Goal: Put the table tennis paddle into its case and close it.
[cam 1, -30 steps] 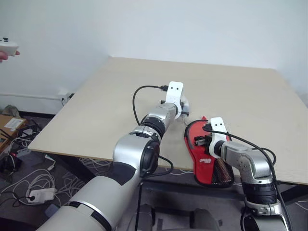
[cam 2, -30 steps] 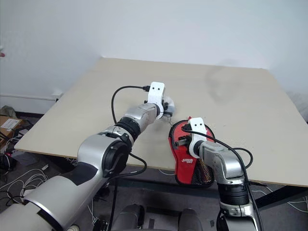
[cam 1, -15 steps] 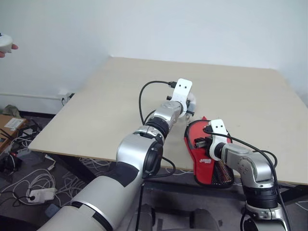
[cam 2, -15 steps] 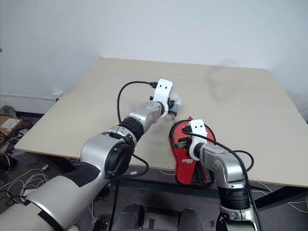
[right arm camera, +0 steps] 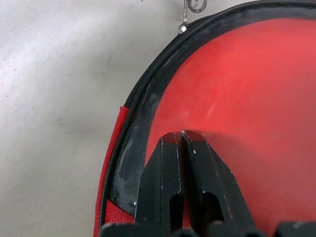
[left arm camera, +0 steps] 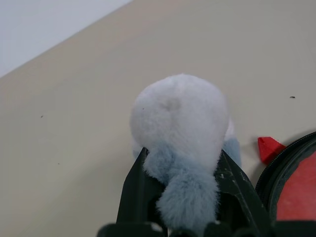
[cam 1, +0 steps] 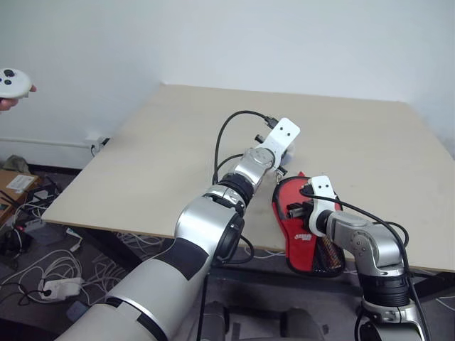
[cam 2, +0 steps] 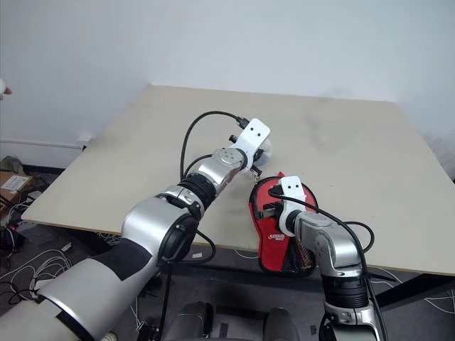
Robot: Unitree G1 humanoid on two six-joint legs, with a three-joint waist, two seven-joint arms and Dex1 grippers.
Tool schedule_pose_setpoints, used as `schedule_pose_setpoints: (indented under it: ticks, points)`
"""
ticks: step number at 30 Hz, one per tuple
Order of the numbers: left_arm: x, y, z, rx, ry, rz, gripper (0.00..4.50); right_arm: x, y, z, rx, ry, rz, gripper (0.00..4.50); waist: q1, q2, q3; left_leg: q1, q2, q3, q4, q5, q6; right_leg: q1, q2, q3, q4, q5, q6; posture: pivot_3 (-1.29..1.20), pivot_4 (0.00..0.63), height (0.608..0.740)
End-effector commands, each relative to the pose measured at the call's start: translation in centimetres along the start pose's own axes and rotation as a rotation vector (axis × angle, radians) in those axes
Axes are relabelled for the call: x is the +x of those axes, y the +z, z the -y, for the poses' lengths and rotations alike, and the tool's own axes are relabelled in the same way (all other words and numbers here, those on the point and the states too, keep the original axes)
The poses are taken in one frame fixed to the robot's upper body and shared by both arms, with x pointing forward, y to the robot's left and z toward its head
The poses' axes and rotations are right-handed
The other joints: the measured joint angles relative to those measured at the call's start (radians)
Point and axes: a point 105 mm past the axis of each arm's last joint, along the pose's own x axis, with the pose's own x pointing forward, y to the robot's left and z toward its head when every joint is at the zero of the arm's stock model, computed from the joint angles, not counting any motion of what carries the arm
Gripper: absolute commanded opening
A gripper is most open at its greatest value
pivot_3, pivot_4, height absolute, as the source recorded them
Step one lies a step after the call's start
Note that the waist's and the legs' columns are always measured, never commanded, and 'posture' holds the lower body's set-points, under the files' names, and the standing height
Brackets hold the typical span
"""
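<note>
The case [cam 1: 304,229] lies flat at the table's near right edge, red with a white logo and a black mesh patch [cam 1: 328,257]. My right gripper [right arm camera: 181,134] is shut, its tips pressed on the smooth red surface just inside the case's black zip edging [right arm camera: 148,94]. I cannot tell whether that red is the paddle's face; the paddle is otherwise hidden. My left gripper [left arm camera: 182,158] is shut on a fluffy grey-blue and white ball [left arm camera: 180,118], held just beyond the case's far tip [left arm camera: 269,148].
A metal zip ring [right arm camera: 190,7] lies by the case's rim. The beige table [cam 1: 178,142] stretches wide to the left and far side. A person's hand holds a white controller [cam 1: 11,84] at far left. Cables and a power strip [cam 1: 53,284] lie on the floor.
My left wrist has rolled and the hand has shifted right and slightly up with the fluffy ball, closer to the case's tip. The right arm has stayed still.
</note>
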Motion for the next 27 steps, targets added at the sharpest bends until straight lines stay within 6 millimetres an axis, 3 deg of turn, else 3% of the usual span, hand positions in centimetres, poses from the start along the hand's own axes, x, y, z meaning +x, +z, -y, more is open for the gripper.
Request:
schedule_pose_setpoints:
  ticks: [1,10,20,27]
  points:
    - [-0.1,4.5,2.0,0.08,-0.002,0.14,0.68,0.7,-5.7,0.5,0.08,-0.022,-0.211,0.16,0.0,0.0,0.0,0.0,0.0,0.0,0.0,0.0,0.0,0.0,0.0,0.0,0.0,0.0,0.0,0.0,0.0,0.688]
    - [-0.1,5.1,4.0,0.099,-0.067,0.175,0.68,0.9,-5.3,0.5,0.076,-0.027,-0.2,0.16,0.0,0.0,0.0,0.0,0.0,0.0,0.0,0.0,0.0,0.0,0.0,0.0,-0.001,0.0,0.0,0.0,0.0,0.688]
    - [-0.3,5.5,7.6,0.162,-0.2,0.248,0.68,1.0,-5.3,0.6,0.076,-0.037,-0.193,0.16,0.0,0.0,0.0,-0.001,0.0,0.0,0.0,0.0,0.0,0.0,0.0,-0.001,-0.001,0.0,0.0,0.0,0.0,0.688]
    - [-0.2,5.3,7.4,0.215,-0.112,0.253,0.68,1.2,-5.1,0.4,0.074,-0.036,-0.187,0.16,-0.001,0.0,0.0,-0.003,0.001,0.0,-0.001,0.0,0.0,0.0,0.0,-0.002,-0.002,0.0,0.0,0.0,0.0,0.688]
